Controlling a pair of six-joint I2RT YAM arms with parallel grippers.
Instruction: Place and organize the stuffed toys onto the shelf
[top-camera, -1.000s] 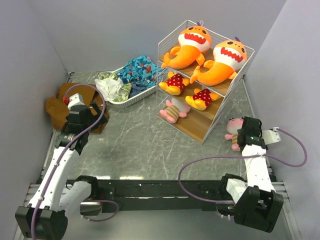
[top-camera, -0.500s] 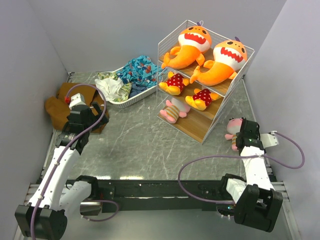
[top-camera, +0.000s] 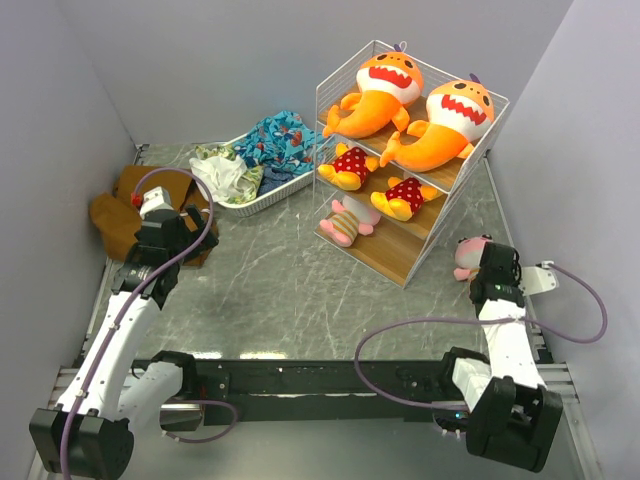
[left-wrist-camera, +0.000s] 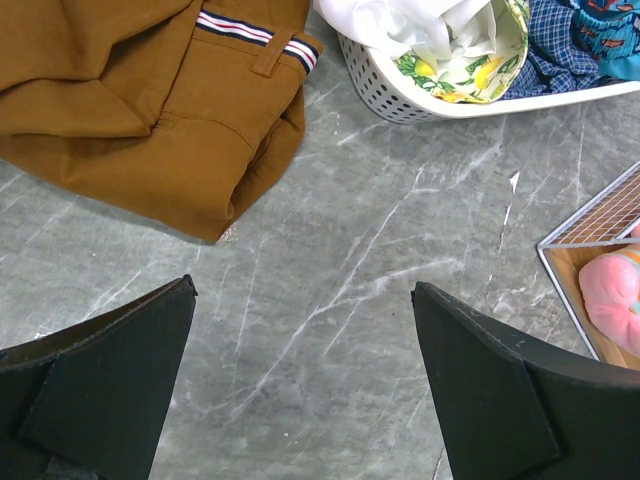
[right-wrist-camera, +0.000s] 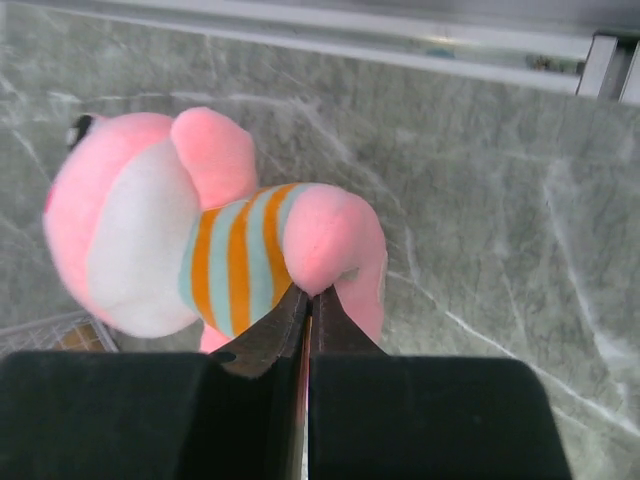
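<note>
Progress well along, judging by the tiers. Already seated on the shelf (top-camera: 386, 257) at far right: shark plushes (top-camera: 385, 88) side by side on the top tier, polka-dot dolls (top-camera: 348, 165) on the middle tier, shelved pink plush (top-camera: 345, 222) at the left of the bottom plank, with bare wood to its right.

Left to do, apparently: one toy only. Loose pink striped plush (right-wrist-camera: 230, 250) off the shelf, to the right of it and nearer, low over the tabletop (top-camera: 280, 280); hard to tell whether lifted or touching down. Right gripper (right-wrist-camera: 308, 295) closed to a slit, pinching a limb of that plush between its fingertips. Likely home for it: the free spot beside its twin.

Left gripper (left-wrist-camera: 302, 300) spread wide, holding nothing, hovering at the left side near the brown cloth (left-wrist-camera: 150, 100) and white basket (left-wrist-camera: 400, 95) of patterned clothes.

Surface: grey marble-look top with thin white veins, smooth and flat. Room: plain pale walls (top-camera: 200, 60) closing in left, far and right.
</note>
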